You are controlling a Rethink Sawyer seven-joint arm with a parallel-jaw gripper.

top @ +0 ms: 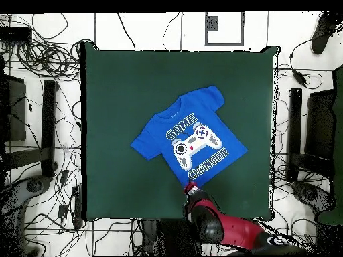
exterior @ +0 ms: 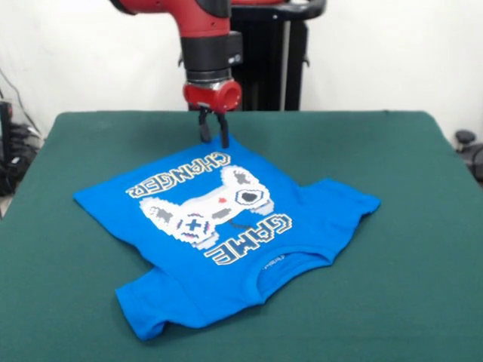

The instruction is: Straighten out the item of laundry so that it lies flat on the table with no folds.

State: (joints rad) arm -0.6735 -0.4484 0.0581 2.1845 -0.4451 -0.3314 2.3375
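At the shirt's hem edge, my gripper [exterior: 214,139] stands with its two dark fingers spread wide apart, tips down on the blue cloth; no fabric is pinched between them.

Spread print-up near the middle of the table [exterior: 423,249], the item of laundry [exterior: 226,241] lies turned at an angle to the table's edges; in the front view its neck opening faces the camera and its hem points toward my arm; both short sleeves are out to the sides, one at the lower left corner of the cloth, the other at the right; the white lettering and controller graphic show fully; my red wrist comes down from above, just over the hem.
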